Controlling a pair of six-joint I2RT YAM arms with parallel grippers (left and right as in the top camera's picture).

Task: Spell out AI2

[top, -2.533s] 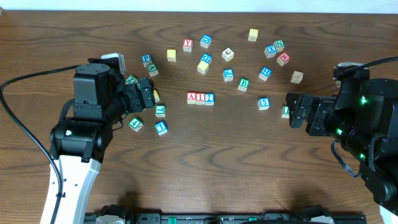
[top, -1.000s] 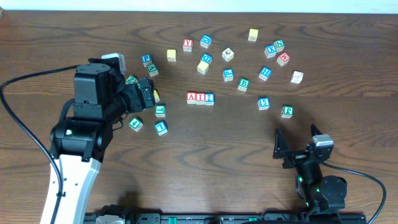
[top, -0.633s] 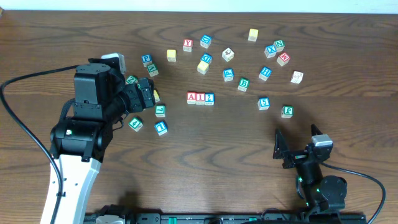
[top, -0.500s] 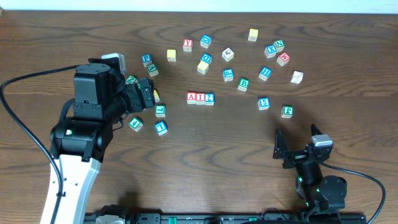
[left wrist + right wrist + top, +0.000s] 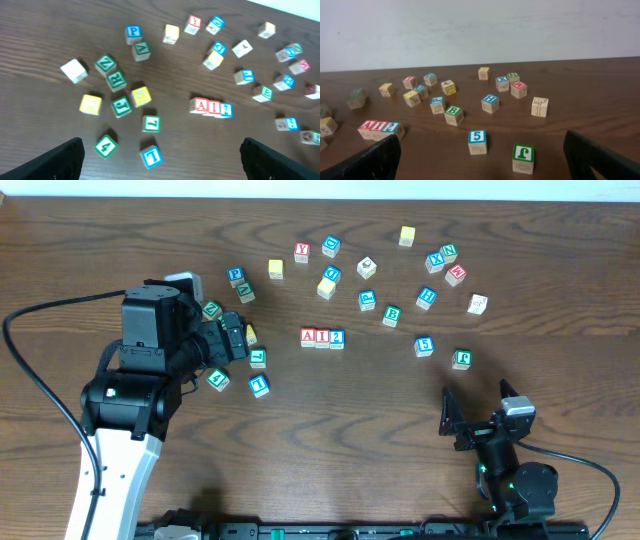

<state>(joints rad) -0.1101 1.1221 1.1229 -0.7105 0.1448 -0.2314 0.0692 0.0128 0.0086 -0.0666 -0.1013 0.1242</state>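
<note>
Overhead view: on a dark brown wooden counter (image 5: 350,430) lie many scattered small alphabet cubes. Near the centre, three pale wooden cubes sit touching in a straight row: the red-framed red A cube (image 5: 308,336), the red-framed red I cube (image 5: 322,337) and the blue-framed blue 2 cube (image 5: 337,338). They read AI2, so the spelling looks finished. The left arm rises from the seven o'clock edge and bends so that its wrist points toward three o'clock. The left tool (image 5: 243,338) sits at nine o'clock from the row, apart from it, with its jaws spread and empty. The right arm is folded low at five o'clock. The right tool (image 5: 475,405) points toward twelve o'clock, also spread wide and holding nothing.

Left wrist view: the row lies toward three o'clock from centre, slightly blurred. The two dark fingertips show in the bottom corners, far apart.

Right wrist view: the row sits at eight o'clock, and a blue 5 cube (image 5: 477,140) stands alone near six o'clock. Both fingertips frame the bottom edge, wide apart.

The cubes are probably light, rigid and smooth-faced. Any correction would best grip a cube across its two free faces, since the neighbouring faces touch.
</note>
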